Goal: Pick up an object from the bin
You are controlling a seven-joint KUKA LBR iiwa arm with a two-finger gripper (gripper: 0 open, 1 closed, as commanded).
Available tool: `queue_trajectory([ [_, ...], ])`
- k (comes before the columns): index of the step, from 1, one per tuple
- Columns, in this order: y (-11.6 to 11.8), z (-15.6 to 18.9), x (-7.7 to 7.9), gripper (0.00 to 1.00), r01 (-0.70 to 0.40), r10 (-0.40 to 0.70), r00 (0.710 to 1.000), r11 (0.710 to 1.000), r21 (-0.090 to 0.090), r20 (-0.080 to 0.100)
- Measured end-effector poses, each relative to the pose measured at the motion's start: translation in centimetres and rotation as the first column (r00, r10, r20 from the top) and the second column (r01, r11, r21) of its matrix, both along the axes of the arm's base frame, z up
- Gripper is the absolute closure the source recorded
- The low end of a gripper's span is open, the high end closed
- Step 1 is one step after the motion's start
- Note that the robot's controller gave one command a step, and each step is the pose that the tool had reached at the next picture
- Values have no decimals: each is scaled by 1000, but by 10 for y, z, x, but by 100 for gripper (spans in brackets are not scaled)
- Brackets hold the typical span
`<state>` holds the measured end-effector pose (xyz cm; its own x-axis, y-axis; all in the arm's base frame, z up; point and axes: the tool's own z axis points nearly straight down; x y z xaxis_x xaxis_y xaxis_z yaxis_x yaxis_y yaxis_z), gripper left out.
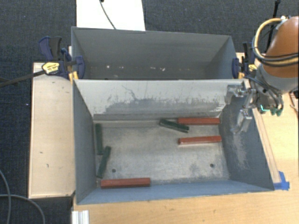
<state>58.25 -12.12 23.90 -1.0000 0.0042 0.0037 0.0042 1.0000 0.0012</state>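
Where the scuffed grey bin's right wall slopes up, gripper hangs; its grip state cannot be told. Nearest item: red-brown bar, rear right of floor, touching dark green bar. Dark carpet surrounds.

Grey bin: red bars, green bars

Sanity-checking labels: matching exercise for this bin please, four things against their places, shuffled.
Things:
1. pair of dark green slim bars
2. lone dark green slim bar
3. red-brown flat bar apart from the other two
4. gripper
Places:
a. over the right wall of the bin
b. bin floor, front left
c. along the left wall
d. foot of the back wall, centre
Pairs: 1-c, 2-d, 3-b, 4-a
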Motion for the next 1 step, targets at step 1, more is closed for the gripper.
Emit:
queue_trajectory([
  [1, 6, -164, -12, 0, 59, -59, 998, 998, 1, -1],
])
